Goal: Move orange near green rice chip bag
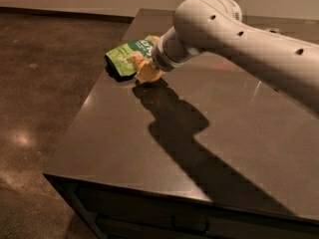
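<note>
Near me, dark table [124,153] with the arm's shadow across it. Further back by the left edge: the orange [147,74], round, pale, no long axis I can read. Gripper [152,66] sits right on it; I can't tell how wide it's open or whether it's gripping. Just behind, the green rice chip bag [127,58] lies flat and crinkled, long axis running near-left to far-right
</note>
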`<act>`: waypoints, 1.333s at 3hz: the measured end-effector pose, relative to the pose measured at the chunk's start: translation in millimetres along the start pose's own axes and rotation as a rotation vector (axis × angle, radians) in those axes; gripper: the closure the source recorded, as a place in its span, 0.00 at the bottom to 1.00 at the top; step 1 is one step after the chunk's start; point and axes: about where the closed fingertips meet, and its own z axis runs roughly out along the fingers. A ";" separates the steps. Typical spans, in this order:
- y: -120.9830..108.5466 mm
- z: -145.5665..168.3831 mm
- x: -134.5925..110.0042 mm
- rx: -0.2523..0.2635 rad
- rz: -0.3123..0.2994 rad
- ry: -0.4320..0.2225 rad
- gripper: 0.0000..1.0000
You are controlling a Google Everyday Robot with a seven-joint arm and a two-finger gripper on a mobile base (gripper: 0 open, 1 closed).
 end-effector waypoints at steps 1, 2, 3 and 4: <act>-0.8 10.5 0.5 0.017 0.005 -0.006 0.59; -1.0 18.4 -0.1 0.021 0.011 -0.016 0.36; 0.1 19.0 -0.5 0.019 0.010 -0.016 0.13; 1.3 19.9 -0.8 0.017 0.008 -0.015 0.00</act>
